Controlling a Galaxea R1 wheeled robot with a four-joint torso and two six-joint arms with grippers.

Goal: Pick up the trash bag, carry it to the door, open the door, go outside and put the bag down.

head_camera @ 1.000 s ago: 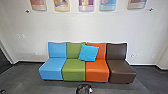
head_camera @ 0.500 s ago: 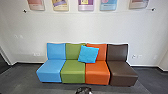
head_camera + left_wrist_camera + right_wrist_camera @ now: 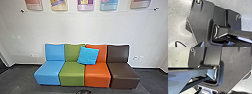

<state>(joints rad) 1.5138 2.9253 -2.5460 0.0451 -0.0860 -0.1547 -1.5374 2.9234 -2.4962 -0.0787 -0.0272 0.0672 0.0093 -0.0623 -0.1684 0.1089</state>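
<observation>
The top of a black, bag-like bundle [image 3: 83, 92], which I take for the trash bag, shows at the bottom edge of the head view, on the floor before the seats. Most of it is cut off. In the right wrist view, part of what looks like my right gripper [image 3: 206, 91] shows low down, its state unclear. A dark pointed part, perhaps of my left gripper [image 3: 200, 44], shows at the lower edge of the left wrist view. A dark, ragged-edged patch lies low in the right wrist view; I cannot tell what it is.
A row of blue, green, orange and brown seats [image 3: 97, 76] stands against the white wall [image 3: 85, 27]. A blue cushion [image 3: 88, 55] leans on the green and orange backs. Posters [image 3: 109, 5] hang above. Dark grey floor [image 3: 22, 78] runs in front.
The head camera has moved closer to the seats, so they look larger. The black bundle has slipped mostly out below the head view's edge.
</observation>
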